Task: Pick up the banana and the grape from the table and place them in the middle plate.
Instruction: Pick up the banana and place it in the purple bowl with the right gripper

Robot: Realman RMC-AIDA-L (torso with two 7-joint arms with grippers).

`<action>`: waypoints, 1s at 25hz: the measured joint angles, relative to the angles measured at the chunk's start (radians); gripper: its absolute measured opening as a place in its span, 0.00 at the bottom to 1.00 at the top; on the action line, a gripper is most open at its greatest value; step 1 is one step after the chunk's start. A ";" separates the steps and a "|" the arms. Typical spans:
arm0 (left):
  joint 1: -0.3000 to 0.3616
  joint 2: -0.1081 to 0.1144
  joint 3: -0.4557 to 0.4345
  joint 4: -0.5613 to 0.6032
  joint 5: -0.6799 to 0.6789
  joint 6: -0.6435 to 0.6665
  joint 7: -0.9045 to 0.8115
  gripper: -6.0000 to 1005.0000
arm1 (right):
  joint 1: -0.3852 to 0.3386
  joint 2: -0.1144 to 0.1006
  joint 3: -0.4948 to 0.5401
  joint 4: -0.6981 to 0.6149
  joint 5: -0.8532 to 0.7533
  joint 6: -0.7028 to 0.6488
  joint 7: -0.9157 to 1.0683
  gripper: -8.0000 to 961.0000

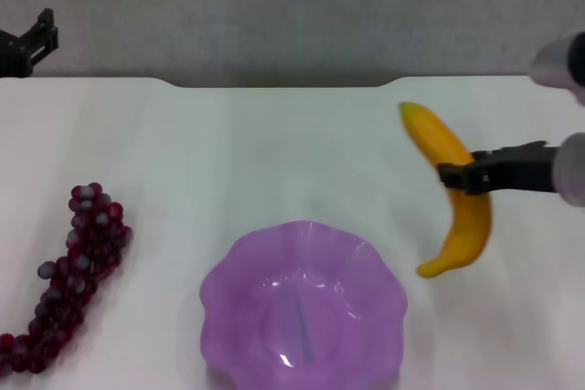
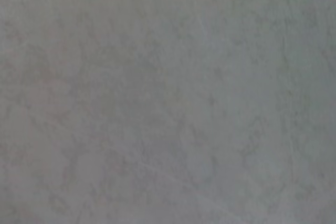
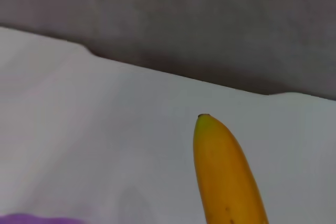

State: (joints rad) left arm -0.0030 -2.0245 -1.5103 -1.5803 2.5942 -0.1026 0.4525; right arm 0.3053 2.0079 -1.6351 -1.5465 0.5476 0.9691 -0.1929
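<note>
The banana (image 1: 437, 139) is held up, curved, over the right of the white table (image 1: 274, 152), its greenish tip pointing away. My right gripper (image 1: 455, 176) reaches in from the right and is closed across the banana's middle. The right wrist view shows the banana's tip (image 3: 226, 177) close up. The grape bunch (image 1: 82, 253) lies at the near left. The purple scalloped plate (image 1: 228, 271) sits near centre, with nothing in it; its edge shows in the right wrist view (image 3: 37, 219). My left gripper (image 1: 29, 41) is parked at the far left, off the table.
The table's far edge has a notch (image 1: 274, 85) with a grey wall behind it. The left wrist view shows only a plain grey surface.
</note>
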 joint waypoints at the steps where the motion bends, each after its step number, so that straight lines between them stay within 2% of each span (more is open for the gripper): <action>1: 0.000 0.000 0.000 0.000 0.002 0.000 0.000 0.86 | 0.005 0.000 -0.015 -0.009 0.000 0.004 0.000 0.52; 12: -0.009 0.001 -0.002 -0.011 0.003 -0.002 0.000 0.86 | 0.107 0.001 -0.201 -0.007 0.018 0.013 0.000 0.52; 18: -0.009 0.001 -0.003 -0.014 0.003 -0.002 0.001 0.86 | 0.132 0.000 -0.257 0.003 0.049 0.020 0.000 0.52; 21: -0.009 0.001 -0.004 -0.015 0.003 -0.002 0.002 0.86 | 0.157 0.000 -0.275 0.049 0.063 0.020 0.000 0.52; 22: -0.011 0.001 -0.004 -0.015 0.003 -0.002 0.003 0.86 | 0.190 -0.001 -0.290 0.114 0.090 0.014 -0.004 0.52; 25: -0.018 0.001 -0.004 -0.015 0.003 -0.002 0.003 0.86 | 0.222 0.000 -0.306 0.182 0.126 0.003 -0.019 0.52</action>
State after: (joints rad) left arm -0.0214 -2.0232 -1.5141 -1.5952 2.5971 -0.1043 0.4553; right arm 0.5274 2.0078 -1.9409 -1.3645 0.6738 0.9721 -0.2120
